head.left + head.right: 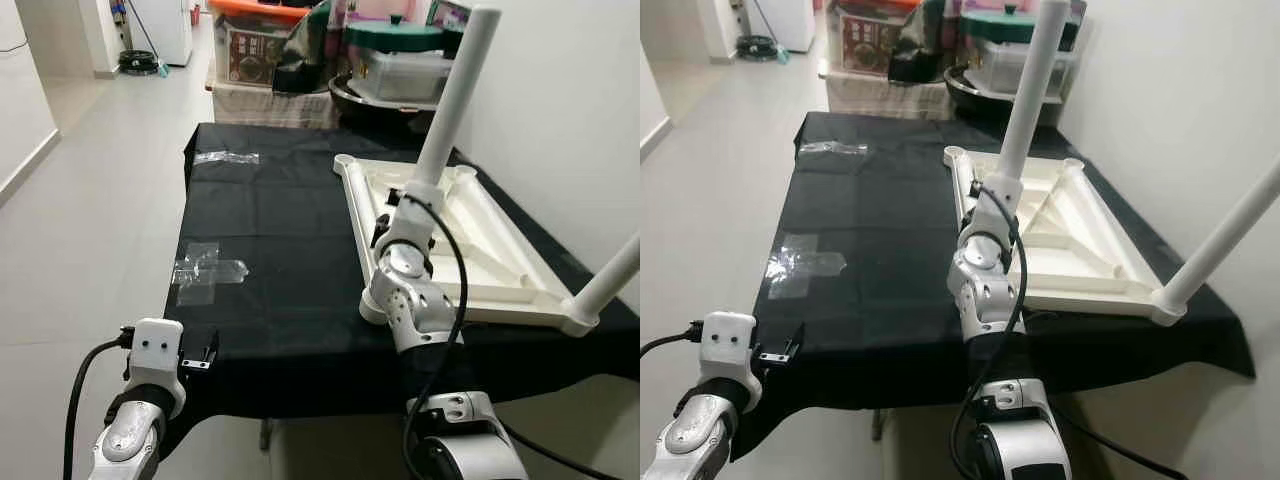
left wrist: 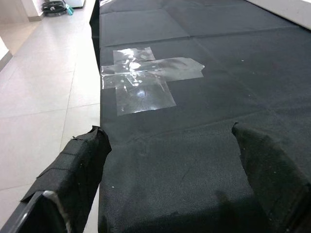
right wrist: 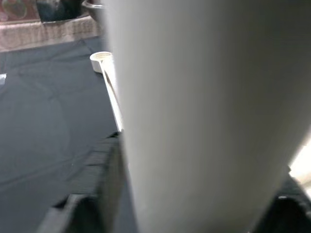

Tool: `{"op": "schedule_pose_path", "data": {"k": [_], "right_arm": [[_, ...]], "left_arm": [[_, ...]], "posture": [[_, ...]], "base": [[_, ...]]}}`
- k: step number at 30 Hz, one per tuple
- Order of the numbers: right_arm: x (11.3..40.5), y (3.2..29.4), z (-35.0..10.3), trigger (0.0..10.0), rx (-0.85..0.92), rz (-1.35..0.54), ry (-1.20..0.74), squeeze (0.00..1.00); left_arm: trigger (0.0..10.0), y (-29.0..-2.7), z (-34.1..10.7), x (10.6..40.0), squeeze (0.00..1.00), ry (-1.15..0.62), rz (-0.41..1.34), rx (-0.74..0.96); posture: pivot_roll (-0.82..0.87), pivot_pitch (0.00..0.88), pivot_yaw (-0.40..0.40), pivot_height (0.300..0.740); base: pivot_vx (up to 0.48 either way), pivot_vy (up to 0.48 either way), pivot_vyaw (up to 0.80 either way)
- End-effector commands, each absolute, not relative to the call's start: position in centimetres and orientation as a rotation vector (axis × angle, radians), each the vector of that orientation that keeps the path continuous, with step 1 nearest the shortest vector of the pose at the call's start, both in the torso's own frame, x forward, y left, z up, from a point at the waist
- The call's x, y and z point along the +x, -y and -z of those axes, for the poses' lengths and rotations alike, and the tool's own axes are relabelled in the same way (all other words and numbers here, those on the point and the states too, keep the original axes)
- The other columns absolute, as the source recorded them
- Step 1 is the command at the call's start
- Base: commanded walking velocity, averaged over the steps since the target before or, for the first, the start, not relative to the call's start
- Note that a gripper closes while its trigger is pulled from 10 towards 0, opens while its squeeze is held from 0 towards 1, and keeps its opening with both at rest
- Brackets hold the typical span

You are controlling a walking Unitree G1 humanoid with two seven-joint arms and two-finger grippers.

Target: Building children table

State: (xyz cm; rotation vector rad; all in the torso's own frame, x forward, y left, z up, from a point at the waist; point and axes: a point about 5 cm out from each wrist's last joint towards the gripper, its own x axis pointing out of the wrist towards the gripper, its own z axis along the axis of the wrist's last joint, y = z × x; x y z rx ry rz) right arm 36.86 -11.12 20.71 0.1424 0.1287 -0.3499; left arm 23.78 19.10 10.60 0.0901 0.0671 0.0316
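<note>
A white children's tabletop (image 1: 470, 250) lies upside down on the right half of a black-covered table (image 1: 280, 290), its ribbed underside facing up. One white leg (image 1: 455, 100) rises tilted from the tabletop, and a second leg (image 1: 612, 280) stands at the near right corner. The right gripper (image 1: 395, 215) is at the base of the tilted leg; in the right wrist view that leg (image 3: 209, 121) sits between the black fingers (image 3: 92, 184), which stand open on both sides of it. The left gripper (image 1: 200, 355) hovers at the near left edge of the table, and the left wrist view shows its fingers (image 2: 77, 165) spread apart with nothing between them, above the cloth, with a patch of clear tape (image 2: 146, 77) just beyond. Far behind the table, a clear storage box (image 1: 405, 65) with a green lid sits among clutter; its contents cannot be made out
</note>
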Motion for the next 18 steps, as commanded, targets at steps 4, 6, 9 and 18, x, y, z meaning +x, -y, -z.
{"op": "schedule_pose_path", "data": {"k": [4,6,9,18], "right_arm": [[36.5,11.4,-22.5,10.0,0.173,0.351,-0.071,1.00],[36.2,11.7,-23.8,10.0,0.169,0.332,-0.028,1.00],[36.2,12.0,-24.8,10.0,0.156,0.277,0.003,1.00],[37.2,13.4,-25.3,10.0,-0.089,-0.207,-0.035,0.00]], "left_arm": [[10.0,-19.0,-10.4,23.8,0.00,-0.075,-0.025,0.096],[10.0,-18.9,-10.4,23.7,0.00,-0.075,-0.023,0.096],[10.0,-19.0,-10.3,23.7,0.00,-0.076,-0.022,0.096],[10.0,-18.9,-10.3,23.9,0.00,-0.073,-0.013,0.091]], "posture": [[0.05,0.000,-0.116,0.740],[0.04,0.000,-0.111,0.740],[0.04,0.000,-0.109,0.740],[0.03,0.000,-0.107,0.740]], "base": [[0.000,0.000,0.00],[0.000,0.000,0.00],[0.000,0.000,0.00],[0.000,0.000,0.00]]}}
